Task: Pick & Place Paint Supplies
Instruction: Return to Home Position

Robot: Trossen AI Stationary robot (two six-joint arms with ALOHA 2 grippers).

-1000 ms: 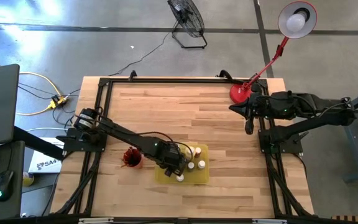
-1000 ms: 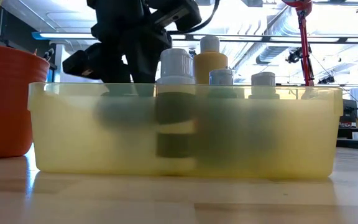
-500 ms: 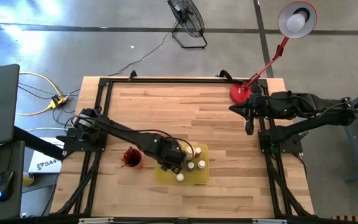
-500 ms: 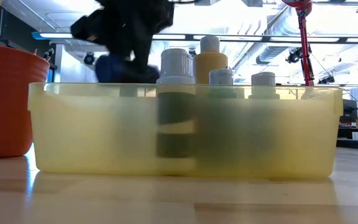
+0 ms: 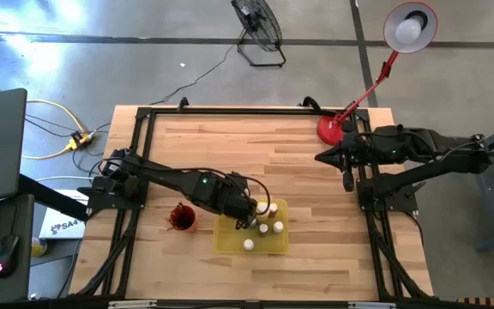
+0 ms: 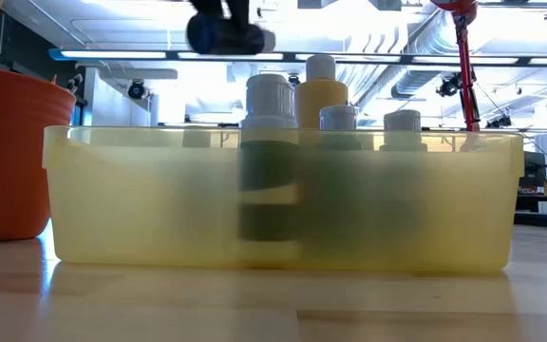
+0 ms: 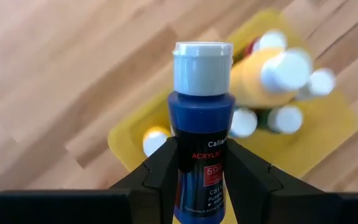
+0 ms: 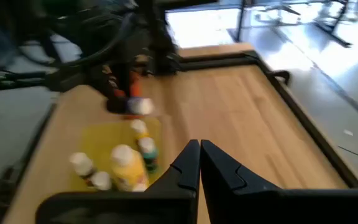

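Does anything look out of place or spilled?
Nothing spilled. Only oddity: the left hand holds a blue paint bottle above the yellow tray, while the other bottles stand upright inside. The right hand waits at the table edge.

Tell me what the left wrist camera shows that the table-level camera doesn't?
Only the left wrist view: the left hand clamped on the blue paint bottle, its label readable, and bottle caps from above. Only the low view: the orange cup beside the yellow tray, a red lamp pole behind. Both: the tray, the tall yellow bottle in it, and the blue bottle held above.
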